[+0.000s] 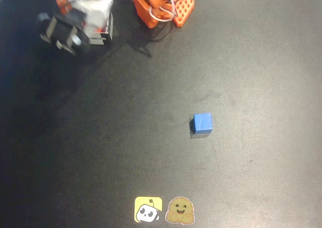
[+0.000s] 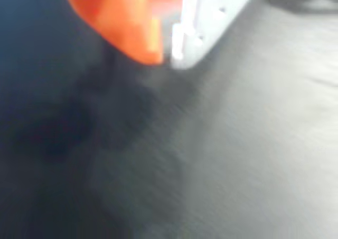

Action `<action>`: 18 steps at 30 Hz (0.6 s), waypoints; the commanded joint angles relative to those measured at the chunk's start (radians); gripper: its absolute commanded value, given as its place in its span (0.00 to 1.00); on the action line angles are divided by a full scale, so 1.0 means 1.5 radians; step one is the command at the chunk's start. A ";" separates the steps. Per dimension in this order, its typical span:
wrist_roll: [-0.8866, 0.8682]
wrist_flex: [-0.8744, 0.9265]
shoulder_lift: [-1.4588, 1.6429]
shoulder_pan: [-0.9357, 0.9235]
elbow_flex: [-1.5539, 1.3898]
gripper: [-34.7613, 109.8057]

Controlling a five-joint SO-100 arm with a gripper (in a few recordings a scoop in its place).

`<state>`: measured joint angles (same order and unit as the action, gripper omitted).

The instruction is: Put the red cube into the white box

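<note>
In the overhead view the arm reaches to the table's top left corner and is smeared by motion. Its dark gripper (image 1: 64,34) hangs just left of the white box (image 1: 100,25), whose dark label faces the front. Blur hides how the jaws stand. A small orange patch (image 1: 64,6) shows on the blurred arm. In the wrist view a blurred red-orange shape (image 2: 124,22) lies against a white part (image 2: 211,22) at the top edge. That shape is a piece of the gripper, not the red cube.
A blue cube (image 1: 202,123) sits alone right of the table's middle. The orange arm base (image 1: 161,6) with white cables stands at the top centre. Two stickers (image 1: 165,210) lie at the front edge on the black tabletop.
</note>
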<state>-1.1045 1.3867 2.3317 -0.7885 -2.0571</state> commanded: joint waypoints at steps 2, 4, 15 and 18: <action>-0.066 -0.016 -0.017 0.138 0.028 0.24; -0.115 -0.018 -0.030 0.200 0.026 0.24; -0.231 -0.065 0.014 0.434 -0.060 0.24; -0.251 -0.078 0.083 0.468 -0.125 0.24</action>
<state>-1.4619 1.2885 2.3669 -0.1273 -2.1982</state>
